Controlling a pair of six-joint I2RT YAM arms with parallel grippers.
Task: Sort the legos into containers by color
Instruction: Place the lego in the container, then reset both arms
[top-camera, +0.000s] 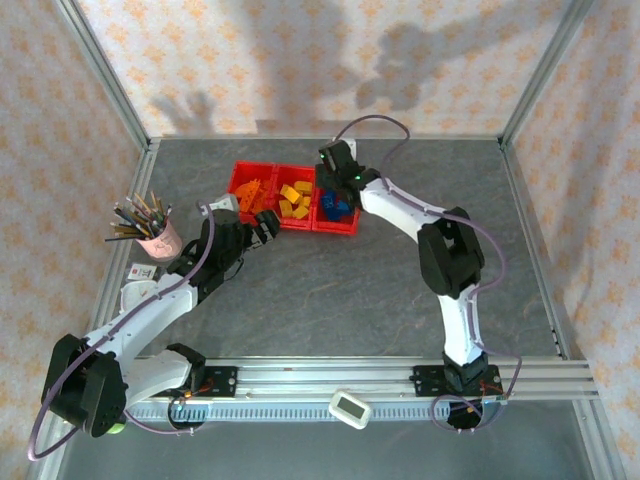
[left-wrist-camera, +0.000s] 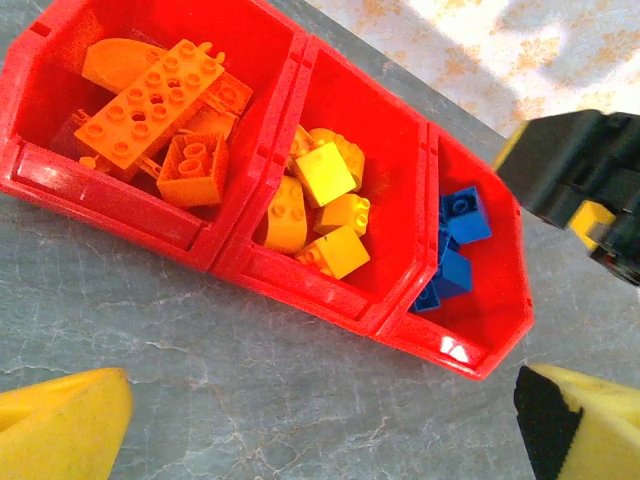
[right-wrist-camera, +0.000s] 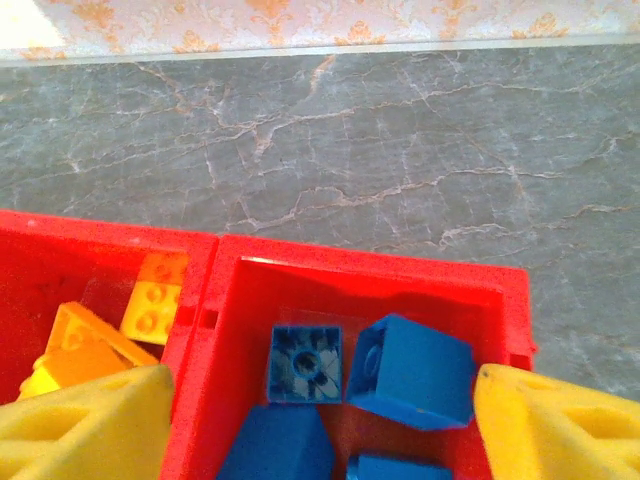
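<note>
From above, the containers (top-camera: 243, 178) sit at 12 o'clock on the table (top-camera: 400, 290). The left hand (top-camera: 265, 227) is at their 7 o'clock, and the right hand (top-camera: 338, 195) is over the right bin.

Left wrist: the fingers (left-wrist-camera: 60, 425) are spread wide and empty. Orange legos (left-wrist-camera: 150, 105), yellow legos (left-wrist-camera: 325, 175) and blue legos (left-wrist-camera: 465, 215) each lie in their own bin.

Right wrist: the fingers (right-wrist-camera: 85, 420) are spread wide and empty above the blue legos.

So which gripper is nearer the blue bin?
Right. The right gripper hangs open directly over the blue bin; the left gripper is open off the tray's near side, by the orange bin.
</note>
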